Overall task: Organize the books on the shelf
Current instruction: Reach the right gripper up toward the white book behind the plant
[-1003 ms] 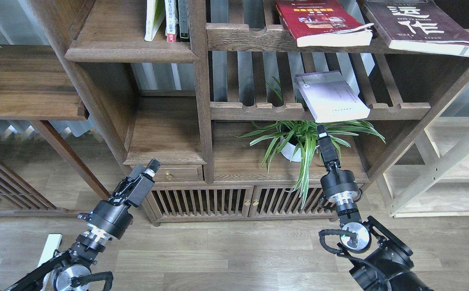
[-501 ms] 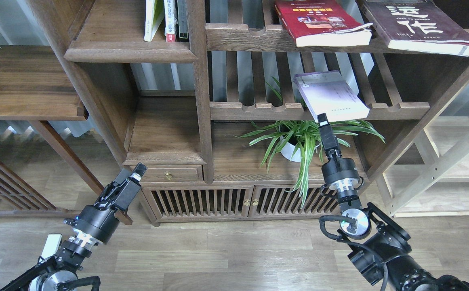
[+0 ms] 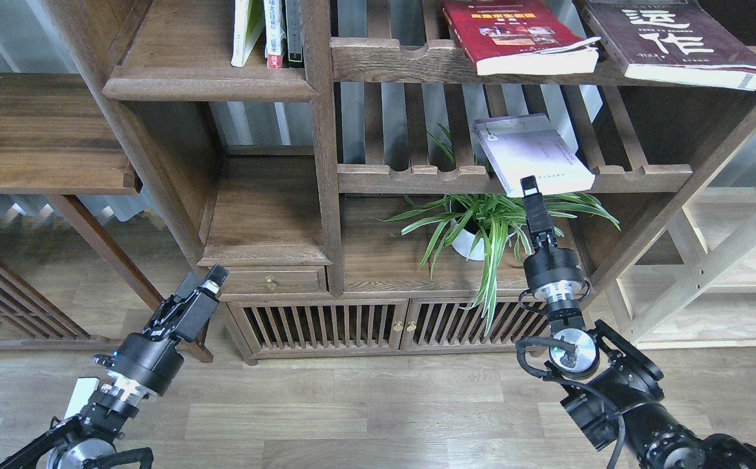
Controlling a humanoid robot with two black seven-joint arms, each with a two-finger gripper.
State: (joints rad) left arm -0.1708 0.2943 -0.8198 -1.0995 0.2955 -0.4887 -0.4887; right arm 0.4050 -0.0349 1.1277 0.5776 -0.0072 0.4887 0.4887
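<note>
Right gripper [image 3: 529,187] risen to front edge of lavender-white book [image 3: 534,154], jaw state unclear; grasp likely next. Left gripper [image 3: 211,279] pulled back low, empty, fingers unreadable.

Single head view, looking forward and down, fairly near the bookcase [image 3: 325,163], upper shelves cropped

Slatted rack [image 3: 638,177] carries lavender-white book [image 3: 534,154].

Blk arms, silver joint rings, cables.
</note>
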